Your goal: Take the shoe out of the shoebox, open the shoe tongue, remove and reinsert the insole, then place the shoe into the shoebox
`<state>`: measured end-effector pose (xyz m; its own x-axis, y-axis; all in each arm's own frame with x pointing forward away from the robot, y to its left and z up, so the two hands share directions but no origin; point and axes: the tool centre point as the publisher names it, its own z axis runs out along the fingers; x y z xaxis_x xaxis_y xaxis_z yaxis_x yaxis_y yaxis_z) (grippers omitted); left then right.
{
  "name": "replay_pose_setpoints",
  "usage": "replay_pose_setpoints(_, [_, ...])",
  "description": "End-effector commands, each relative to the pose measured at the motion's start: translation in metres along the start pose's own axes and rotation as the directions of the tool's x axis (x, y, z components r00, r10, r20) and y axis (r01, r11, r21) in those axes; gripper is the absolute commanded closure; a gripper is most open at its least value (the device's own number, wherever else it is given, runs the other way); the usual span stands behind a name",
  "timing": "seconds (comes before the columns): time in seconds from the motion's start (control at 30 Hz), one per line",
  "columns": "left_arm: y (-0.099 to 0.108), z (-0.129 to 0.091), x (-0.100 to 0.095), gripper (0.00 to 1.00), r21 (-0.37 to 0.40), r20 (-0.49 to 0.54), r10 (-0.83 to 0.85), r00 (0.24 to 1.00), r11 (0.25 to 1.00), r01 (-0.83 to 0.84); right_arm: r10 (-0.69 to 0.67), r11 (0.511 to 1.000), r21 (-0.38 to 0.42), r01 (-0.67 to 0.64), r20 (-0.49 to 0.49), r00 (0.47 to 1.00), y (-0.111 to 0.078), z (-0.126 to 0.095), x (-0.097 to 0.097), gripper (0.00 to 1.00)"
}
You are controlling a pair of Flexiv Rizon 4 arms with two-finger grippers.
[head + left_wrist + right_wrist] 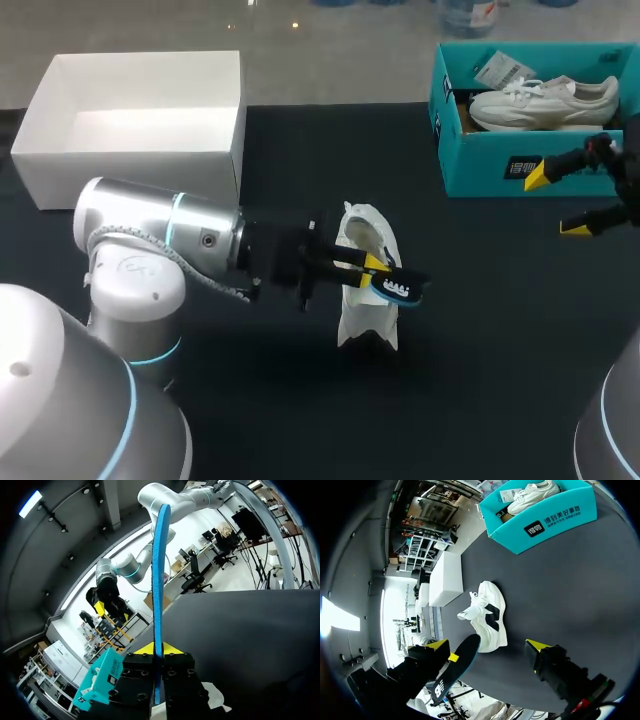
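While the left gripper point(380, 266) grips the insole point(397, 289) firmly, the shoe point(366, 318) sits on the table point(480, 330) at frame centre. Right gripper point(556, 200) spread, empty, at right edge before the shoebox point(480, 165), upper right; second shoe point(545, 103) inside. White box point(140, 110) upper left.

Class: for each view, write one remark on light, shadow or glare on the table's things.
Head view: the white box is brightest, its floor nearly washed out; the shoe throws no clear shadow on the black table. Left wrist view: the insole, in the left claw, stands blue against a bright room. Right wrist view: the shoe is evenly lit, without hard shadow.
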<state>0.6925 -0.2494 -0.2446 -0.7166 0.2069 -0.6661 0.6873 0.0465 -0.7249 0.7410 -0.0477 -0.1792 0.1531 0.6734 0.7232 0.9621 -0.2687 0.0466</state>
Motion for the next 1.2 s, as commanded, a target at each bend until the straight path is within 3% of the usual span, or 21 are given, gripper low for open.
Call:
replay_pose_setpoints(0.03, [0.014, 0.024, -0.002, 1.0, -0.001, -0.004, 0.003, 1.0, 1.0, -0.003, 0.001, 1.0, -0.001, -0.001, 0.004, 1.0, -0.001, 0.0, 0.0, 0.0])
replay_pose_setpoints(0.43, [0.048, 0.014, 0.006, 1.0, -0.119, -0.042, 0.025, 0.999, 0.993, -0.029, 0.001, 1.0, -0.001, -0.001, 0.004, 1.0, -0.001, 0.0, 0.0, 0.0])
replay_pose_setpoints(0.73, [0.053, 0.009, 0.009, 1.0, -0.135, -0.044, 0.017, 0.999, 0.991, -0.023, 0.001, 1.0, -0.001, -0.001, 0.004, 1.0, -0.001, 0.0, 0.0, 0.0])
replay_pose_setpoints(1.2, [0.015, -0.01, 0.006, 1.0, -0.067, -0.009, 0.031, 0.999, 0.997, -0.032, 0.001, 1.0, -0.001, -0.001, 0.004, 1.0, -0.001, 0.0, 0.0, 0.0])
